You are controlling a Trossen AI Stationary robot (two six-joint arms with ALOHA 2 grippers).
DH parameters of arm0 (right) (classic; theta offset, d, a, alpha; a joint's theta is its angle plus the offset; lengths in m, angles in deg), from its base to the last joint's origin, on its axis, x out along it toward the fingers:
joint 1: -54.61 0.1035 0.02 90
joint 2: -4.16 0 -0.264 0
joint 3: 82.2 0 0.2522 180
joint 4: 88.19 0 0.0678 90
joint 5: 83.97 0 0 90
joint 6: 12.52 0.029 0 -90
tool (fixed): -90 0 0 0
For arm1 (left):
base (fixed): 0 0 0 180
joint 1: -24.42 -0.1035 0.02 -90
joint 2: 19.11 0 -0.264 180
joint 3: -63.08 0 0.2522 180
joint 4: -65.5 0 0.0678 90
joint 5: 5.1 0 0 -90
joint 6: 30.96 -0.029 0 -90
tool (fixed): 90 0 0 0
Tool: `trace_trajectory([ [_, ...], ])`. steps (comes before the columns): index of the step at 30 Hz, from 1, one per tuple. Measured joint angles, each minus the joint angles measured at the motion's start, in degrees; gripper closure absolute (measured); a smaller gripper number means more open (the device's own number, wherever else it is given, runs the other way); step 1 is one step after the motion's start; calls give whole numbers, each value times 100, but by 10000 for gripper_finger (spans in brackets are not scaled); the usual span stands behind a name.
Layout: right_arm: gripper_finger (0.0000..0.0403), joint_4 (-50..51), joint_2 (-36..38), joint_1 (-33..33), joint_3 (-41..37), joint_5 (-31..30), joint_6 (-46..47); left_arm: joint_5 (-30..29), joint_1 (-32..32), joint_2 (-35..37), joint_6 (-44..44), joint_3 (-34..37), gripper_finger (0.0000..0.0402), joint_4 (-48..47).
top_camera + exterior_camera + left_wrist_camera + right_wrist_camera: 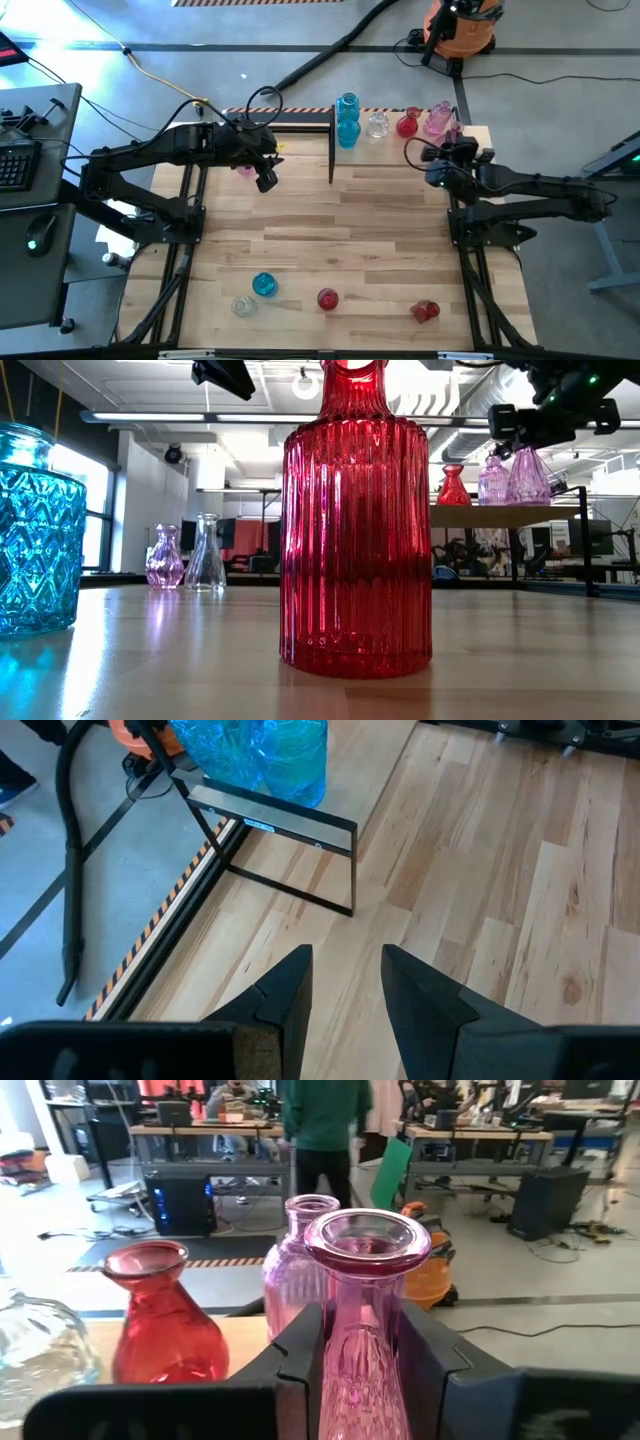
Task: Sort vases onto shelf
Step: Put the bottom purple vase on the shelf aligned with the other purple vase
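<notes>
While the left claw (345,982) hangs parted (empty), the right claw (362,1342) clamps a pink vase (365,1310) over the shelf (480,135).

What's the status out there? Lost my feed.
Right gripper shut on pink vase at the shelf, beside red vase. Left gripper open, empty, over the table. Nothing blocking.

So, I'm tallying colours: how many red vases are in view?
3: one red vase on the shelf, two near the table's front edge. Others could be hidden.
</notes>
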Motion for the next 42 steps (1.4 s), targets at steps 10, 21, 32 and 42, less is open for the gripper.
trace_trajectory([
  [10, 336, -279, -252, -361, 2, 124, 2, 0, 2, 0, -10, 0, 289, 0],
  [21, 320, -1112, -394, -774, 15, 574, -732, -1, 0, 0, -11, 0, 289, 1],
  [32, 278, -1462, -398, -1132, 9, 959, -1307, -1, 1, 0, -11, 0, 289, 0],
  [42, 277, -1537, -390, -1137, 7, 1245, -1399, 0, 2, 0, -11, 0, 289, -3],
])
